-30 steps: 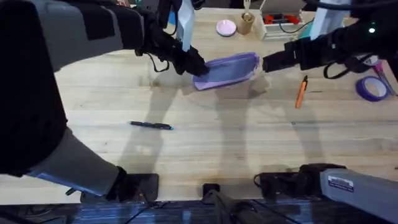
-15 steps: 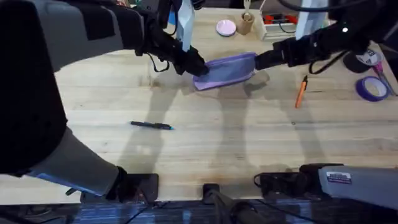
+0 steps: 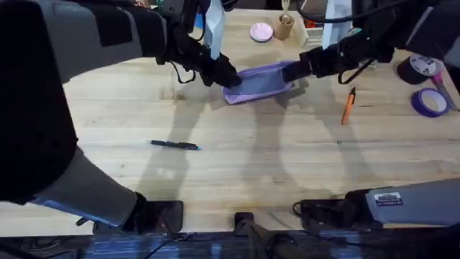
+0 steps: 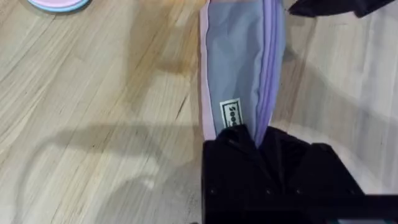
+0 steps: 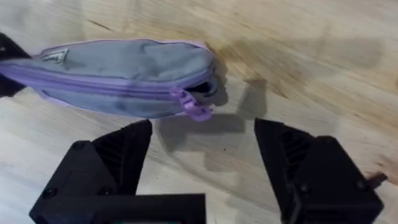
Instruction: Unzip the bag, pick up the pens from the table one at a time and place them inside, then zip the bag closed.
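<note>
- Left end effector pinches the bag at one end.
- Right end effector, spread wide, faces the zipper pull.
- Soft fabric likely buckles; grip the pull.

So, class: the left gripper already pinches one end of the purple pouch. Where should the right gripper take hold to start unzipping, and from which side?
Grip the zipper pull, the small purple tab sticking out at the bag's free end, opposite the left gripper. Come in from that open end, where the right gripper already faces it with fingers spread. The tab juts clear of the fabric, so thin fingertips can probably close on it.
</note>
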